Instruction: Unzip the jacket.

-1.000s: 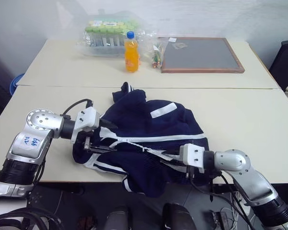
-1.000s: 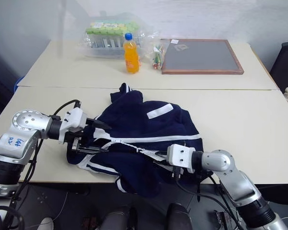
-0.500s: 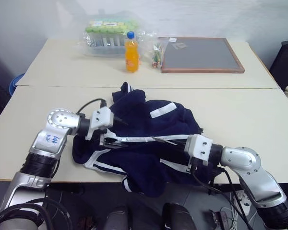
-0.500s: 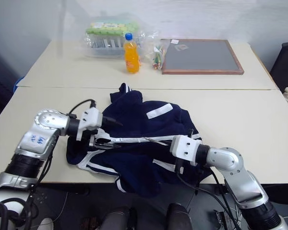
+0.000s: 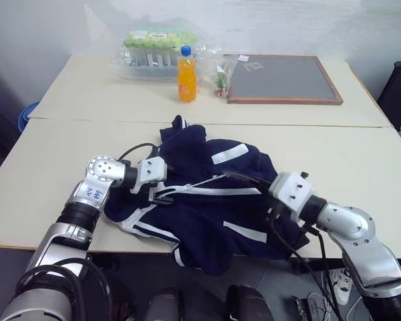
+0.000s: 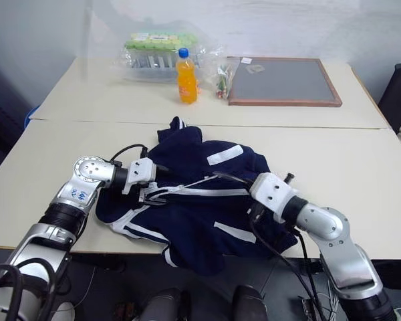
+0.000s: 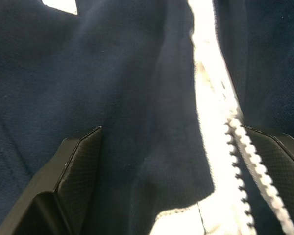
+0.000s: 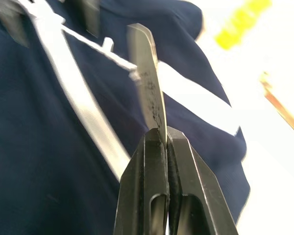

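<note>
The navy jacket (image 5: 214, 200) with white stripes lies crumpled on the near table, a sleeve hanging over the front edge. My left gripper (image 5: 167, 192) is open at the jacket's left side, its fingers (image 7: 78, 166) straddling the fabric and the white zipper trim (image 7: 208, 73). My right gripper (image 5: 231, 177) is shut on the flat tag above the middle of the jacket. A thin white string runs taut from the zipper to the tag.
On the far table stand an orange bottle (image 5: 186, 65), a wrapped pack of green-capped bottles (image 5: 154, 45), a small bag of items (image 5: 219, 75) and a framed grey board (image 5: 283, 78). A black chair (image 5: 397, 87) is at the right.
My left gripper has slid right and down onto the jacket. The right gripper has risen from the front edge and drawn right with the tag, pulling its string taut.
</note>
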`<action>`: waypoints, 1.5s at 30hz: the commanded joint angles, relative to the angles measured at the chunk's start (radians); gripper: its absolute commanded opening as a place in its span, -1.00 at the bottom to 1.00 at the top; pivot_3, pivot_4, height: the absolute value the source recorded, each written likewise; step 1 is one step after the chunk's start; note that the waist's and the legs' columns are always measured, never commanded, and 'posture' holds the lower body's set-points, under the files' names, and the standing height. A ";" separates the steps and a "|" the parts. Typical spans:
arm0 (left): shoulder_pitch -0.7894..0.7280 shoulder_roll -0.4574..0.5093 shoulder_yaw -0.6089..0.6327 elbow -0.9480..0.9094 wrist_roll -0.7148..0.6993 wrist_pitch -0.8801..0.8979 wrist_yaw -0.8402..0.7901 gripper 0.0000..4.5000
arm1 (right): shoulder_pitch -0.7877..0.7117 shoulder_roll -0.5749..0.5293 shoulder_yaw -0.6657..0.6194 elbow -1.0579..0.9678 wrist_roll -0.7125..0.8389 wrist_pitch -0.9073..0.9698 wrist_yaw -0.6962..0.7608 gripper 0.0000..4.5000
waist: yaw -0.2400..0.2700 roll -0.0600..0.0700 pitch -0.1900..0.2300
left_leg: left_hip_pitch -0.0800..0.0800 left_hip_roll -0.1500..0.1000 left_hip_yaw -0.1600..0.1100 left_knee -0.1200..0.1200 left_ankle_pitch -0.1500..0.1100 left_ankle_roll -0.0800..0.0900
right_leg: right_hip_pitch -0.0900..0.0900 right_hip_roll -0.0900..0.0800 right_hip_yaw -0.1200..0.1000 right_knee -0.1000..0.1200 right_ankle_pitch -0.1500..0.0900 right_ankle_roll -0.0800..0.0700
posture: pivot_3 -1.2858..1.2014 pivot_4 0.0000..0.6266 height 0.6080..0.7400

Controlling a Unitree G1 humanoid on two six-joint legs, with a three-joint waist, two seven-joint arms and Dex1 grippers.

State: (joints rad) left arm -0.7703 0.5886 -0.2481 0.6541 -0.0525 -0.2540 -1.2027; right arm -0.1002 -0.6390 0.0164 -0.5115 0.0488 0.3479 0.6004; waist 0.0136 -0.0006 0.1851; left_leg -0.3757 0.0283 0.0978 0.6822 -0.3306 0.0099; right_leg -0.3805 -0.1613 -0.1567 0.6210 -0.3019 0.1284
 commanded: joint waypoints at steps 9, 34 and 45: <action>0.029 0.013 -0.008 0.044 0.057 -0.011 0.019 1.00 | 0.105 0.045 -0.242 0.021 -0.049 0.086 -0.194 -0.98 | -0.001 0.000 -0.002 | 0.000 0.000 0.000 0.000 0.000 0.000 | 0.000 0.000 0.000 0.000 0.000 0.000 | 0.03 -0.52 1.00; 0.069 0.033 0.041 -0.047 0.012 0.064 -0.003 1.00 | -0.128 -0.251 -0.331 0.687 0.040 -0.257 0.093 -0.98 | -0.017 0.002 -0.003 | 0.004 0.000 0.001 -0.001 0.000 0.001 | 0.003 -0.001 0.001 -0.001 0.000 0.000 | 0.03 -0.52 1.00; 0.113 0.292 0.210 -0.373 -0.254 0.542 -0.252 1.00 | -0.372 -0.477 -0.132 0.775 0.262 -0.165 0.846 0.53 | -0.020 0.003 0.004 | 0.000 0.001 -0.002 -0.001 -0.001 0.001 | 0.000 0.000 0.001 -0.002 0.000 0.000 | 0.03 -0.52 1.00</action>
State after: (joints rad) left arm -0.6553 0.8395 -0.0985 0.3343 -0.2552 0.2300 -1.4172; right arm -0.4490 -1.0771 -0.1028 0.2493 0.2644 0.1385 1.3669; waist -0.0069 0.0026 0.1895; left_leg -0.3760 0.0298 0.0951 0.6816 -0.3314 0.0112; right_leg -0.3813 -0.1613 -0.1560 0.6194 -0.3019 0.1284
